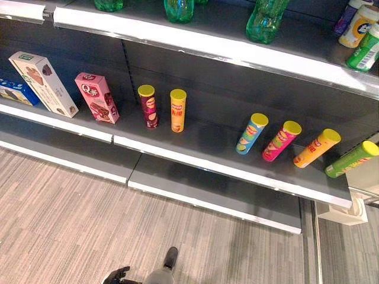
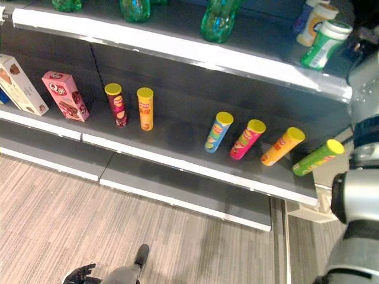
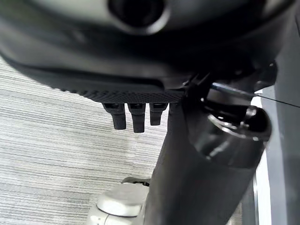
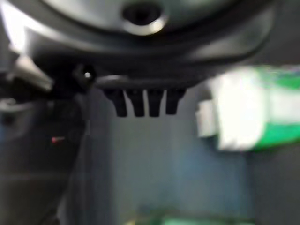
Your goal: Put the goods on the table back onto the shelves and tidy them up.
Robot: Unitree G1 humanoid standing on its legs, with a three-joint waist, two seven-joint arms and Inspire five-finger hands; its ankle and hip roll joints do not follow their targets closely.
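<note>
Six chip cans stood on the middle shelf before me: a dark red can and an orange can upright side by side, then, further toward my right along that shelf, a blue can, a pink can, a second orange can and a green can, all four upright too, apart from one another. Toward my left on that shelf a pink box and a white box stood upright, likely so their fronts faced out. Green bottles sat on the upper shelf above, and a green-and-white bottle stood at its right end.

My left hand hung low, far below the middle shelf near the floor, fingers relaxed and holding nothing. My right hand was raised by that green-and-white bottle, its fingers straight and apart from it, gripping nothing. I judged I had just let the bottle go, or was about to straighten it; the cans only looked tilted from my viewpoint.
</note>
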